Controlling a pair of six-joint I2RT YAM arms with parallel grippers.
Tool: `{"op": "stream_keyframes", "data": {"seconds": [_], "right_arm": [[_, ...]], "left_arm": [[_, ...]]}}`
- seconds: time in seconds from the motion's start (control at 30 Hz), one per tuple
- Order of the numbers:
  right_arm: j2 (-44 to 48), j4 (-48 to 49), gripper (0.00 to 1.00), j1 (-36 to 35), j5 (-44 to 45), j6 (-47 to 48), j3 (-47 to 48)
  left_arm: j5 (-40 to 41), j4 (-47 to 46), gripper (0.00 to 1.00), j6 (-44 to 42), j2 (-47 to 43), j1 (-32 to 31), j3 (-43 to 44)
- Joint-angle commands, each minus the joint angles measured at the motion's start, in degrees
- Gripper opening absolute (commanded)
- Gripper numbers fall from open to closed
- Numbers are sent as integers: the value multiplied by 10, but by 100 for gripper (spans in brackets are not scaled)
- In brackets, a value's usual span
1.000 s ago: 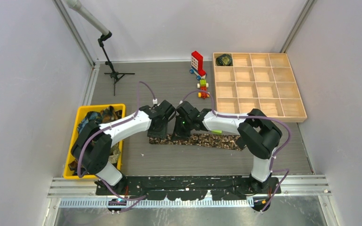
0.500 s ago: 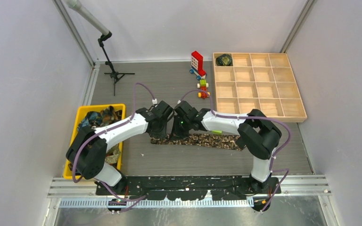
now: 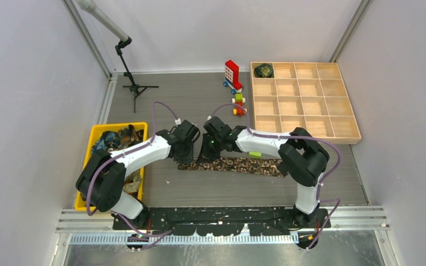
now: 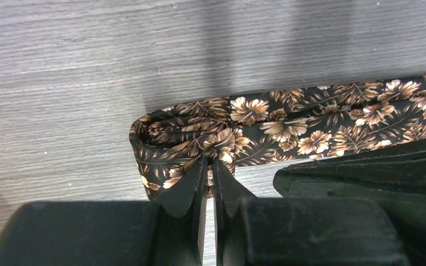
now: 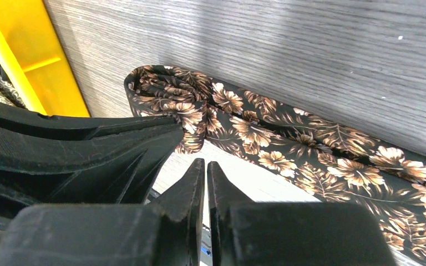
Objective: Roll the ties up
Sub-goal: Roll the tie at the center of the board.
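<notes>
2 grippers, left gripper (image 4: 209, 167) pinching folded end of floral tie (image 4: 310, 119), right gripper (image 5: 206, 165) closed just beside

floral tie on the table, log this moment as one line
phase: starting roll | floral tie: left end folded over, rest flat | left gripper: shut on folded end | right gripper: shut, beside it

Both grippers stay close to where they were a second ago. The left gripper (image 4: 209, 169) and the right gripper (image 5: 206, 166) now sit closer together. More of the tie (image 3: 244, 165) shows in front of them. The left arm (image 3: 144, 152) swings its elbow out left, further over the bin (image 3: 97, 128).
</notes>
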State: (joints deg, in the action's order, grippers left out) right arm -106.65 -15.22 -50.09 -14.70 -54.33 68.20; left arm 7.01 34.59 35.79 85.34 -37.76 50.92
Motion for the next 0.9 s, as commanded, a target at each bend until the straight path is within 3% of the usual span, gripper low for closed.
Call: {"op": "stream_keyframes", "data": {"seconds": [0.0, 0.87], "right_arm": [[-5, 7, 12, -2, -7, -6, 28], [-74, 60, 12, -16, -52, -45, 99]], "left_arm": [[-9, -34, 9, -5, -12, 17, -12], [-4, 44, 11, -39, -67, 37, 22]]}}
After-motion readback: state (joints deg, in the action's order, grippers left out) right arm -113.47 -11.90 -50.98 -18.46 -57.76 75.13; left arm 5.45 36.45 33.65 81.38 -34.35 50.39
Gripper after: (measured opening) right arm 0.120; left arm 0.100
